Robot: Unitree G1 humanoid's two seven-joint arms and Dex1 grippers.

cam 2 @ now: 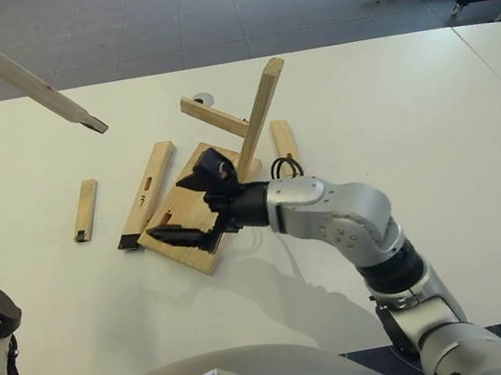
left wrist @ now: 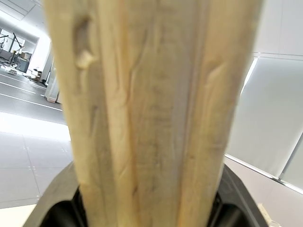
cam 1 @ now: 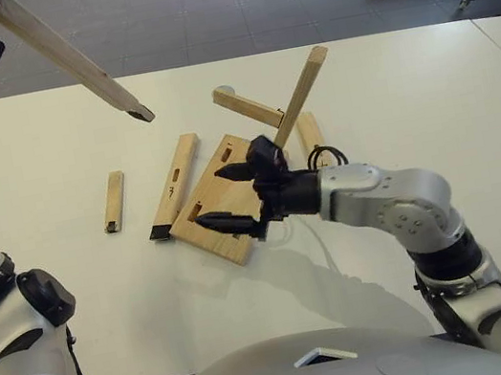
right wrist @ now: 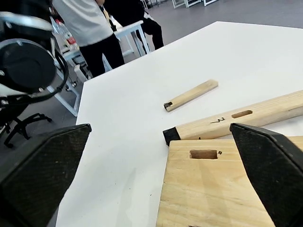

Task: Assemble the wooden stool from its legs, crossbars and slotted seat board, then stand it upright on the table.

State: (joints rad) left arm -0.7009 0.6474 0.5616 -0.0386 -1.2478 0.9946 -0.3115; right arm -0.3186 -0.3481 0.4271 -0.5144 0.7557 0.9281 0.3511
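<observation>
The right arm reaches in low across the tabletop (cam 1: 427, 88), elbow bent and forearm nearly level, its wrist turned so the two fingers of the right gripper (cam 1: 225, 197) stand one beyond the other. The gripper is spread wide and grips nothing. The seat board (cam 1: 232, 247) lies straight below and between the fingers. In the right wrist view one of the board's slots (right wrist: 204, 153) sits close to the right-hand black fingertip.

Just behind the gripper's wrist a tilted leg (cam 1: 302, 91) rises off the far part of the board and leans away from the arm. Its foot is hidden by the gripper, so I cannot tell whether it sits in a slot.

Ahead of the fingertips, just beyond the board's edge, a leg with a black tip (cam 1: 174, 183) lies flat alongside the board. Farther out in the same direction, well apart, lies a short crossbar (cam 1: 115, 201). On the far side of the gripper, beyond the board, a second bar (cam 1: 248, 107) is joined to the tilted leg, held up off the table. A third bar (cam 1: 311, 133) lies close by the wrist, beside the tilted leg.

The left arm is raised high, well apart from the other parts. The left gripper (left wrist: 147, 210) is closed around a long leg (cam 1: 79, 67). That leg slopes down from the gripper toward the middle of the tabletop, with its dark end hanging in the air above the surface.
</observation>
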